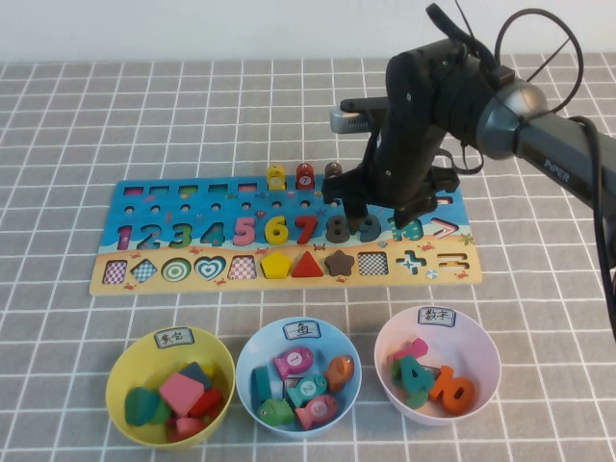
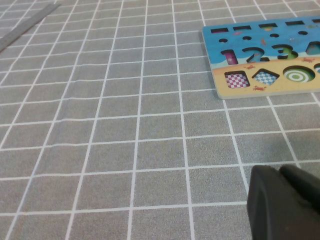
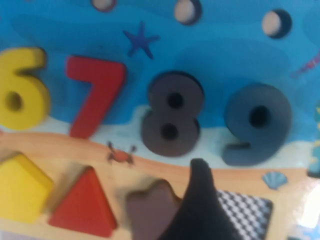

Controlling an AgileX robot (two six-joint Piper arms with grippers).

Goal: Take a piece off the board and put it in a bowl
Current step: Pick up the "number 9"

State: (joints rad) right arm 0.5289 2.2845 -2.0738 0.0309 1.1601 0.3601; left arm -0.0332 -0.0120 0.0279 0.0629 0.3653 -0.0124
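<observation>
The slate-blue 9 [image 1: 370,228] lies in its cut-out on the blue sea-print board [image 1: 104,258], between the brown 8 [image 1: 339,228] and the 10. My right gripper [image 1: 385,214] hovers just above the 9, open and empty, its fingers on either side of it. In the right wrist view the 9 [image 3: 257,122] sits beside the 8 [image 3: 172,115], with one dark finger [image 3: 200,195] in front over the board [image 3: 225,45]. The pale-pink bowl [image 1: 393,337] stands at the front right. My left gripper [image 2: 277,170] is shut and empty over bare cloth, left of the board [image 2: 265,87].
A yellow bowl [image 1: 120,361] and a light-blue bowl [image 1: 248,351], both holding pieces, stand left of the pink bowl. Three pegs [image 1: 305,175] stand at the board's far edge. The yellow 6 [image 1: 276,229] and red 7 [image 1: 306,229] sit in the board.
</observation>
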